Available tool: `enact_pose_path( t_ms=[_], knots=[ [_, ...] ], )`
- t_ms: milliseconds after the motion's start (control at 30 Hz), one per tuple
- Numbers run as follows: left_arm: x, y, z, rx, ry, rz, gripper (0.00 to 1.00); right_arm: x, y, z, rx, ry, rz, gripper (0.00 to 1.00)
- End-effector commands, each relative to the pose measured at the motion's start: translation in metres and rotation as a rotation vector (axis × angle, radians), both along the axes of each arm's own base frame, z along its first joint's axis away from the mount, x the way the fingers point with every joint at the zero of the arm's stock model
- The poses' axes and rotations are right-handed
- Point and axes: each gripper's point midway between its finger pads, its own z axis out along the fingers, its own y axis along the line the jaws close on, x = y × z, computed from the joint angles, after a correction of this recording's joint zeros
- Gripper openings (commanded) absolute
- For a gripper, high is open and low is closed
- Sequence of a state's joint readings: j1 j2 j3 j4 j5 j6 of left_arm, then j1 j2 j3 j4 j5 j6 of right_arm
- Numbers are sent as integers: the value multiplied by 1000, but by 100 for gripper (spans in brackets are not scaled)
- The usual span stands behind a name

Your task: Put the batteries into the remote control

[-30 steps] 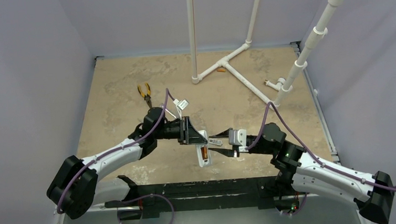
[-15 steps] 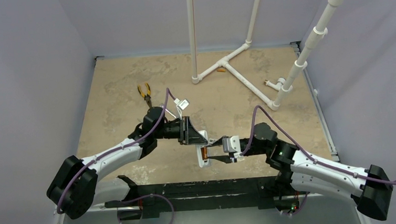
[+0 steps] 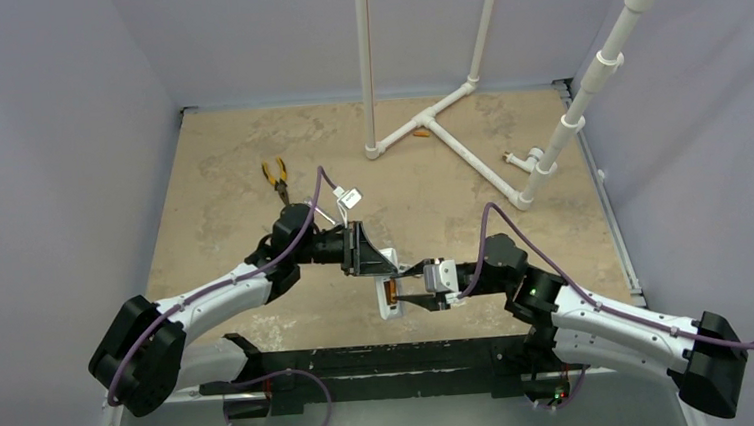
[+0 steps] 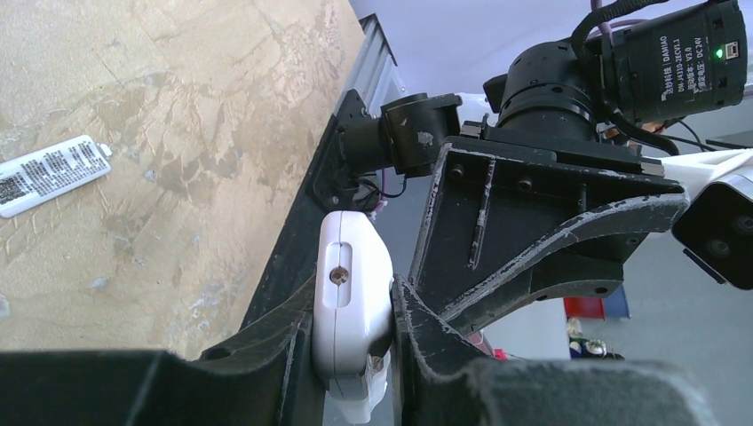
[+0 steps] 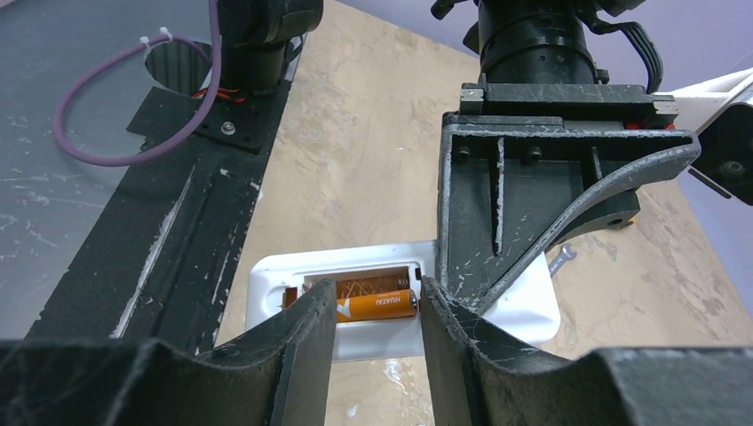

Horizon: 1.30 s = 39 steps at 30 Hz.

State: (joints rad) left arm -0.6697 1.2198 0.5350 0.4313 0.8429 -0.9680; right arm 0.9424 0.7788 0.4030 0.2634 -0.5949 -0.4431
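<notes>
My left gripper point(image 3: 381, 264) is shut on the white remote control point(image 3: 389, 302) and holds it off the table, battery recess towards the right arm. In the left wrist view the remote point(image 4: 351, 266) is clamped edge-on between the fingers of the left gripper point(image 4: 352, 303). My right gripper point(image 3: 407, 297) is at the recess, partly open at an orange battery point(image 5: 377, 305). In the right wrist view the battery lies along the open recess of the remote point(image 5: 293, 277). An orange-brown surface and a spring show behind it.
Yellow-handled pliers point(image 3: 275, 173) lie at the back left. A small silver wrench point(image 5: 561, 259) lies beyond the remote. A whitish printed plate point(image 4: 53, 173) lies on the table. A white pipe frame point(image 3: 437, 129) stands at the back. The black base rail point(image 3: 383, 358) runs along the near edge.
My right gripper has moved a little lower at the remote's recess, and now barely moves. My left gripper has held the remote still.
</notes>
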Motion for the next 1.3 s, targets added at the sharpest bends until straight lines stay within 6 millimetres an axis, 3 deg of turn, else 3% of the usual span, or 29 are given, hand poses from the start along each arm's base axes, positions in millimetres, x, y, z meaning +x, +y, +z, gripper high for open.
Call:
enact_pose_path(
  t_ms=[0, 667, 1267],
  knots=[
    [-1, -7, 23, -63, -64, -39, 0, -1, 2, 9, 38, -44, 18, 37],
    [-2, -13, 26, -76, -62, -59, 0, -3, 1, 4, 4, -46, 34, 21],
    [-3, -13, 46, -97, -95, -71, 0, -6, 1, -1, -61, -31, 64, 11]
  ],
)
